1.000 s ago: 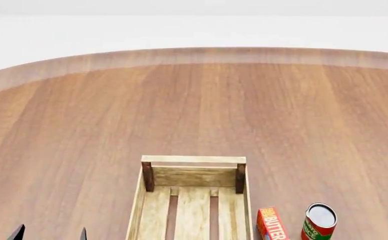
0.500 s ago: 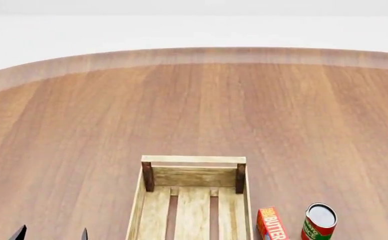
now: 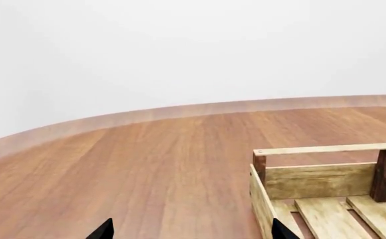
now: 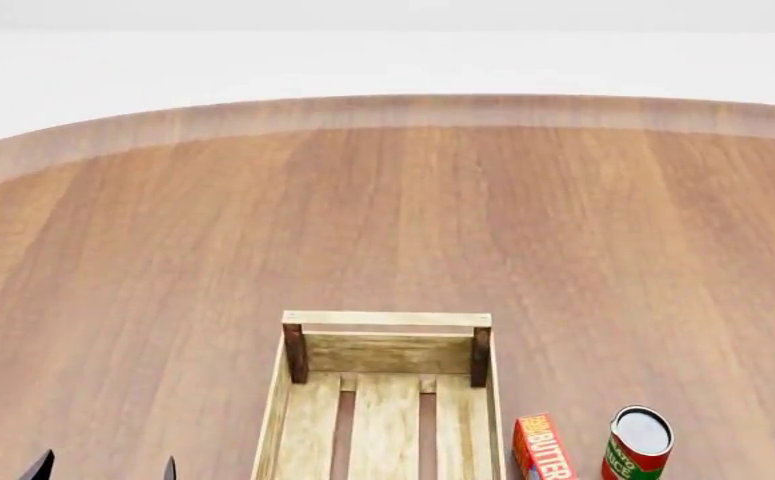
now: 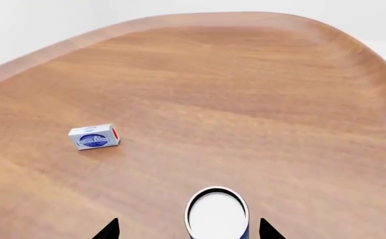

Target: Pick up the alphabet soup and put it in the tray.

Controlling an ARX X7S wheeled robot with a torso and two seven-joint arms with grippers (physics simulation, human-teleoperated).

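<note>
Though cropped at the near edge of the head view, biggest by far: the wooden table, curved along its far rim. Next in size, the tray, a slatted light-wood crate with darker corner posts, standing on the table in the near middle and cut off at the bottom edge.

To its left, at that same edge, the left gripper: only two dark fingertips showing, spread apart, nothing between them. In the left wrist view much the same, with tips wide apart, bare wood between them and the tray's side wall just beside one tip.

Right of the tray, a red and green can, upright, silver top showing. Between it and the tray, just beside the tray's right wall, a red butter box.

Seen only in the right wrist view, the alphabet soup: upright on the table, outside the tray, silver-white top facing the camera, a sliver of blue at its side. Flanked by the two dark tips of the right gripper, opened wide, touching neither side of the can.

Smallest, a white and blue box, lying well apart from the soup.
</note>
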